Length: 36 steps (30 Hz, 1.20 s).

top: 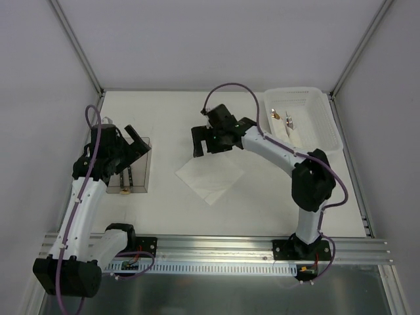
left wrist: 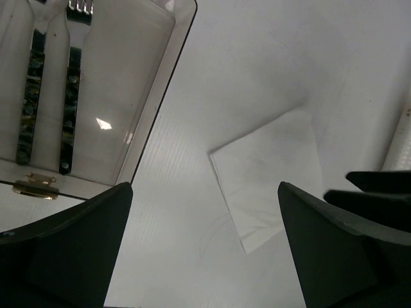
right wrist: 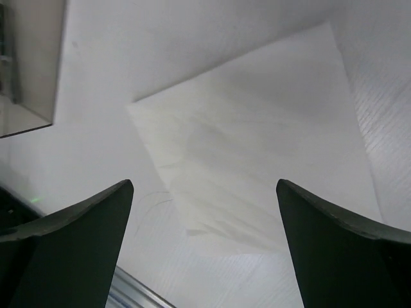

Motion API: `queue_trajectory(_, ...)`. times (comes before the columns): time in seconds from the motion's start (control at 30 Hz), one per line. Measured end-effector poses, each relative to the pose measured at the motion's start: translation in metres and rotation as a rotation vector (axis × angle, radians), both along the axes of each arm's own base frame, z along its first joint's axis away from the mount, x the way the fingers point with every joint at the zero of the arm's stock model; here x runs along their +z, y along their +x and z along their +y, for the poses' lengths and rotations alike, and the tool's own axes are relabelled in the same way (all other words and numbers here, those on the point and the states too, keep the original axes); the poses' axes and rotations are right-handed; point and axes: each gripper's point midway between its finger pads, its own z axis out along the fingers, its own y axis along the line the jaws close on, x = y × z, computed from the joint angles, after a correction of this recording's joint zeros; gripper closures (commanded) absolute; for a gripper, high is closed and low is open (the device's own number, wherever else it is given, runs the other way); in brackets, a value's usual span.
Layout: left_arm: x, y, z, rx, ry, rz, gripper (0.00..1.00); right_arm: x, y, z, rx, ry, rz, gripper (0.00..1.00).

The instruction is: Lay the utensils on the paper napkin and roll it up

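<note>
Black fingers fill the bottom of both wrist views, so I'll start with them. The left gripper (left wrist: pixel 204 192) has its jaws spread wide with nothing between them, and the right gripper (right wrist: pixel 204 186) is just as wide and just as empty.

From the top view, the left gripper hangs over the clear box (top: pixel 134 164) at the left of the frame. The right one hovers above the upper-left corner of the paper napkin (top: pixel 210 176). That napkin lies flat on the surface near the middle of the frame, turned like a diamond, and nothing rests on it.

The utensils (left wrist: pixel 67 96) are inside the clear box, in the upper left of the left wrist view. I can see fork tines at the top edge and long handles running down side by side. The white basket (top: pixel 302 92) in the upper right holds a few small bits that I can't make out.

I judge we're at the very start: sheet laid out, no utensil fetched, rolling far off. The next move looks like the left arm's — drop into the box, line the jaws across one handle and close on it alone. The handles lie close together and the box walls leave little room, so I'd go down square and slow. The right arm should keep clear of the napkin's centre.
</note>
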Motion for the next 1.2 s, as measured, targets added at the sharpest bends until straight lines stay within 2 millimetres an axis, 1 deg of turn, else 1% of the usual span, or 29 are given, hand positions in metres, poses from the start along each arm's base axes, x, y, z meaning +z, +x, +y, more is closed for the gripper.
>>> queue_trajectory(0.07,0.003,0.008,0.004,-0.009,0.030,0.038,0.04,0.039,0.003,0.003,0.040,0.069,-0.067,0.01)
queue_trajectory(0.17,0.010,0.027,0.016,-0.007,0.095,0.088,0.18,0.086,0.006,-0.007,0.094,0.127,-0.170,0.01)
queue_trajectory(0.2,0.011,0.033,0.021,-0.002,0.112,0.100,0.28,0.096,0.008,-0.013,0.106,0.139,-0.193,0.01)
queue_trajectory(0.27,0.007,0.042,0.035,0.016,0.135,0.142,0.33,0.110,0.015,-0.030,0.120,0.156,-0.227,0.01)
queue_trajectory(0.3,0.003,0.045,0.044,0.034,0.140,0.167,0.38,0.111,0.018,-0.039,0.121,0.159,-0.228,0.01)
queue_trajectory(0.33,-0.002,0.047,0.054,0.054,0.145,0.194,0.46,0.108,0.021,-0.050,0.120,0.165,-0.215,0.01)
queue_trajectory(0.37,-0.008,0.048,0.063,0.071,0.146,0.224,0.50,0.101,0.024,-0.063,0.116,0.168,-0.192,0.01)
queue_trajectory(0.43,-0.020,0.052,0.077,0.087,0.157,0.284,0.56,0.076,0.026,-0.090,0.094,0.166,-0.116,0.01)
queue_trajectory(0.47,-0.027,0.053,0.080,0.085,0.162,0.310,0.56,0.064,0.024,-0.102,0.080,0.158,-0.079,0.01)
queue_trajectory(0.53,-0.042,0.058,0.083,0.067,0.170,0.368,0.56,0.036,0.015,-0.130,0.048,0.131,0.014,0.01)
queue_trajectory(0.57,-0.051,0.060,0.084,0.054,0.173,0.399,0.57,0.026,0.009,-0.140,0.041,0.120,0.053,0.01)
queue_trajectory(0.63,-0.069,0.062,0.084,0.033,0.173,0.455,0.58,0.016,0.001,-0.153,0.031,0.108,0.102,0.01)
queue_trajectory(0.7,-0.088,0.062,0.085,0.017,0.170,0.517,0.60,0.014,-0.001,-0.162,0.027,0.115,0.126,0.01)
queue_trajectory(0.77,-0.105,0.062,0.085,0.006,0.164,0.570,0.64,0.014,0.000,-0.168,0.020,0.131,0.133,0.01)
queue_trajectory(0.87,-0.121,0.061,0.084,-0.003,0.157,0.618,0.65,0.012,0.002,-0.180,-0.004,0.155,0.148,0.01)
queue_trajectory(0.97,-0.130,0.063,0.084,-0.012,0.155,0.633,0.65,0.007,-0.001,-0.188,-0.024,0.170,0.175,0.01)
queue_trajectory(1.1,-0.144,0.065,0.085,-0.029,0.159,0.642,0.65,0.006,-0.008,-0.187,-0.014,0.205,0.204,0.01)
queue_trajectory(1.2,-0.160,0.057,0.084,-0.040,0.157,0.677,0.63,0.010,-0.010,-0.184,-0.002,0.238,0.212,0.01)
